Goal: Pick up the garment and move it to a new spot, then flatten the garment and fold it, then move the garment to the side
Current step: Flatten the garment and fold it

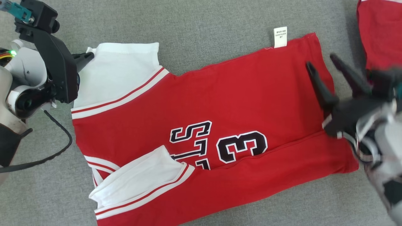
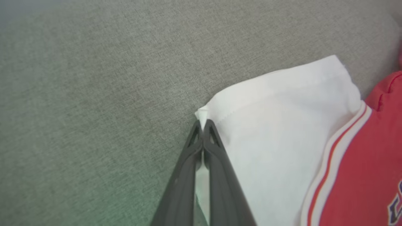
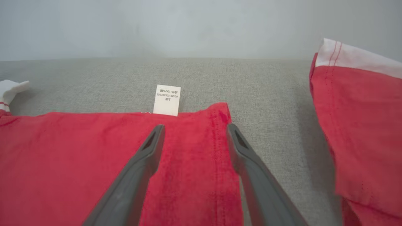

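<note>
A red garment [image 1: 220, 103] with white sleeves and black lettering lies spread on the grey fabric surface, its near long edge folded over. My left gripper [image 1: 89, 56] is shut on the corner of the far white sleeve [image 1: 119, 69]; in the left wrist view the white sleeve [image 2: 276, 131] corner is pinched at the tips of the left gripper [image 2: 202, 127]. Over the garment's hem end hovers my right gripper [image 1: 323, 64], open; the right wrist view shows the right gripper [image 3: 194, 135] straddling the red hem [image 3: 216, 150] near a white label [image 3: 167, 99].
A second red cloth [image 1: 380, 31] with a white band lies at the far right, close to the right arm, also seen as a red cloth [image 3: 361, 125] in the right wrist view. A black cable [image 1: 47, 153] loops beside the left arm. Grey fabric [image 1: 204, 28] surrounds the garment.
</note>
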